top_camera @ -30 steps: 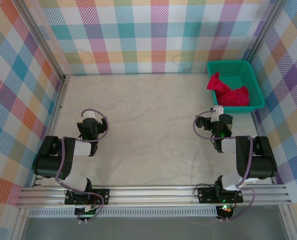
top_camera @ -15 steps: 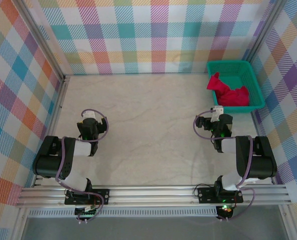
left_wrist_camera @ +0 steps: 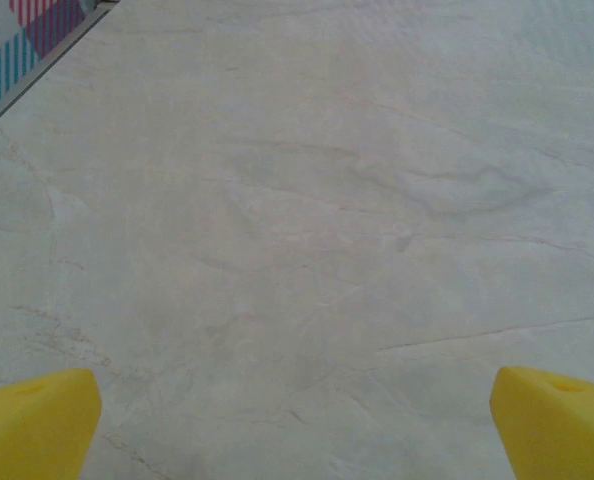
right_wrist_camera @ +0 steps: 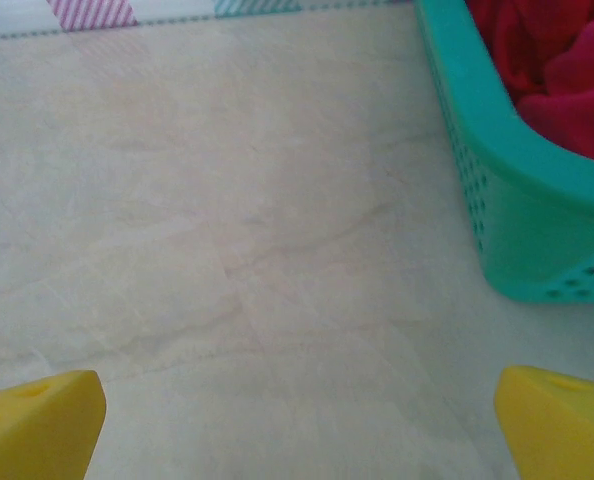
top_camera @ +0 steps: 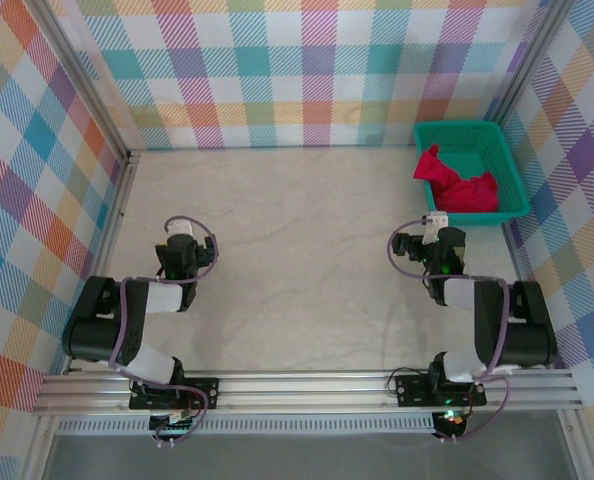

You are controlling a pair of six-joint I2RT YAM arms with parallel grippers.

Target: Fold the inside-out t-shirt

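I see the red cloth t-shirt [top_camera: 459, 187] in the teal plastic basket [top_camera: 467, 126], far right corner. My left gripper [left_wrist_camera: 297, 425] and right gripper [right_wrist_camera: 299, 420] gape wide.

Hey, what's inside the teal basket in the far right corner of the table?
A crumpled red t-shirt lies bunched in the teal basket, mostly toward its near side, with some bare basket floor showing behind it. The cloth covers anything that might lie beneath it, and no tag is visible.

- Bright, even light falls from above; shadows on the table [top_camera: 307, 250] are faint.
- Both wrist views look soft, with the near yellow fingertips [left_wrist_camera: 37, 420] blurred.
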